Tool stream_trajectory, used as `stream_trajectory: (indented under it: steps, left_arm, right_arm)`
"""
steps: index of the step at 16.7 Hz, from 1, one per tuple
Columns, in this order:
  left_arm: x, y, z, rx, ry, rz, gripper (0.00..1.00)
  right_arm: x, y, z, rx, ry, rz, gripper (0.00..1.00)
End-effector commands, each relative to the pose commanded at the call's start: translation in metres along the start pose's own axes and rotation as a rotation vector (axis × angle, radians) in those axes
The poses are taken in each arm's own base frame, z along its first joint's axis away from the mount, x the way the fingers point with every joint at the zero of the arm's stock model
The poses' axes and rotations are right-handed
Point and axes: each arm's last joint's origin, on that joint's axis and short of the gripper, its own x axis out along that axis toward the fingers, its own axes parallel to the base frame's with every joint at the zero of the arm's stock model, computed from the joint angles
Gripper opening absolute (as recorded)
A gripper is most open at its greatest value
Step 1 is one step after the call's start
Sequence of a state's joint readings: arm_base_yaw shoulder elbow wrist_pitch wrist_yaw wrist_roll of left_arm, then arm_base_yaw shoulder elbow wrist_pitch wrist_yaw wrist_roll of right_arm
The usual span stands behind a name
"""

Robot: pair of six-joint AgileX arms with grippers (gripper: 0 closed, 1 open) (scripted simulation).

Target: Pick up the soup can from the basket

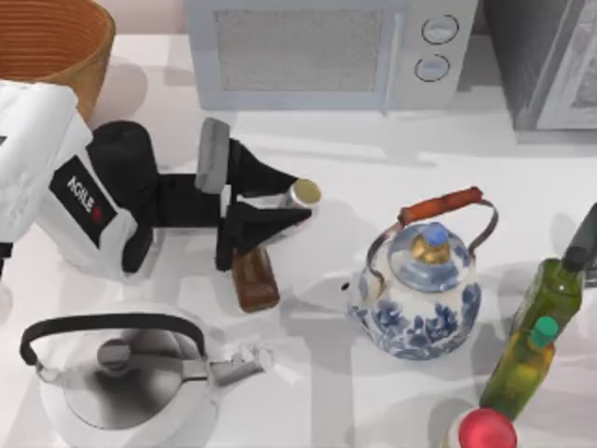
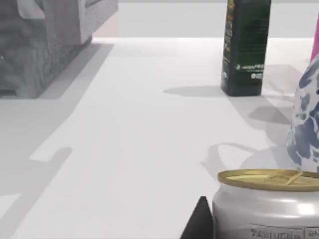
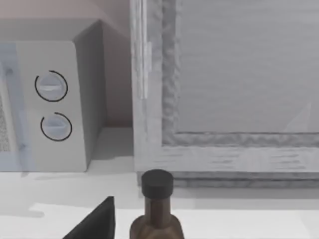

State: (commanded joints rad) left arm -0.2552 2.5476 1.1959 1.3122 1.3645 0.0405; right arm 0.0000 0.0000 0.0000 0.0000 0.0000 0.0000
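The soup can (image 1: 303, 193) is seen standing upright on the white counter (image 1: 373, 411), well apart from the basket (image 1: 56, 42), which sits at the counter's far left corner, at about ten o'clock from the can. The left gripper (image 1: 289, 198) is stretched across the counter from the left, and its two black fingers (image 1: 266, 222) are held apart, one on either side of the can. The can is enclosed between them; whether the fingers press on it cannot be told. In the left wrist view the can's pale gold top (image 2: 271, 178) and silvery wall are seen close up, with a black fingertip (image 2: 199, 221) just beside it.

A brown block (image 1: 255, 278) lies at about seven o'clock from the can, just beside the lower finger. A blue-and-white kettle (image 1: 420, 289) stands at about four o'clock, and a steel kettle (image 1: 121, 378) at about seven o'clock, farther off. A microwave (image 1: 326, 51) is placed at twelve o'clock.

The right arm is parked at the right edge; a dark tip of the right gripper (image 3: 94, 224) is seen near a bottle (image 3: 157, 209), and its fingers' state cannot be told.
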Motion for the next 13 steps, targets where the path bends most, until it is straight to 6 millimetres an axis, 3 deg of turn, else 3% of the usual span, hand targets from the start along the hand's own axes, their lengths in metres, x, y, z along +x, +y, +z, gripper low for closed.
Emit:
stream_trajectory:
  steps: [10,13]
  left_arm:
    - [0.0000,0.0000,0.0000,0.000,0.000,0.000,0.98]
    - [0.0000,0.0000,0.0000,0.000,0.000,0.000,1.00]
  right_arm:
    - [0.0000,0.0000,0.0000,0.000,0.000,0.000,1.00]
    - [0.0000,0.0000,0.0000,0.000,0.000,0.000,1.00]
